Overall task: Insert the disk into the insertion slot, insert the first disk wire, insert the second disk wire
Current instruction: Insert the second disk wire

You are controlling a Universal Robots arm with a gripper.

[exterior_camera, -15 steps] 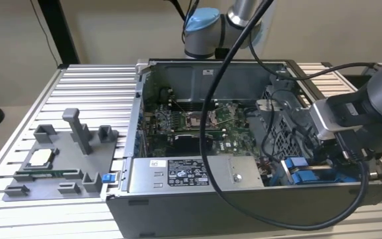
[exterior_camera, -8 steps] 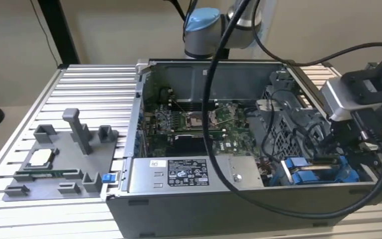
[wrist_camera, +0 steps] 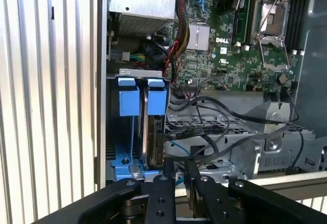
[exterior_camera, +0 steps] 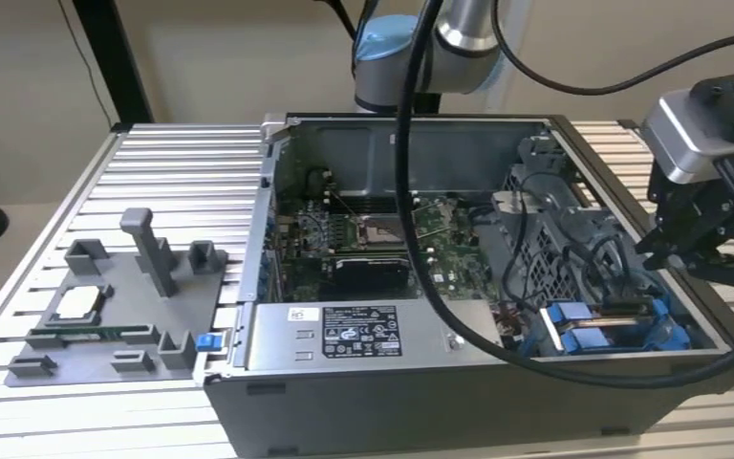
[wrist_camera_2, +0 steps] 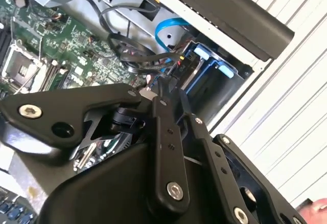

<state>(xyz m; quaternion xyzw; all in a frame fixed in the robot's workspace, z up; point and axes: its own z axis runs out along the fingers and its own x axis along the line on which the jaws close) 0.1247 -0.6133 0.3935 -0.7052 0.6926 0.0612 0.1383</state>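
Blue-framed disk (wrist_camera: 144, 127) sits upright in the slot (wrist_camera: 110, 132), so you need not reseat it | jaws (wrist_camera: 180, 175) held above and clear of the disk, what if anything is between them unclear.

Bright, perhaps overexposed, soft shadows

The disk (wrist_camera: 145, 132) sat in a bright blue carrier; the insertion slot (wrist_camera: 225, 147) was dark grey perforated metal. The motherboard (wrist_camera: 240, 45) was green, the gripper (wrist_camera: 176, 175) black, the table (exterior_camera: 176, 163) ribbed silver
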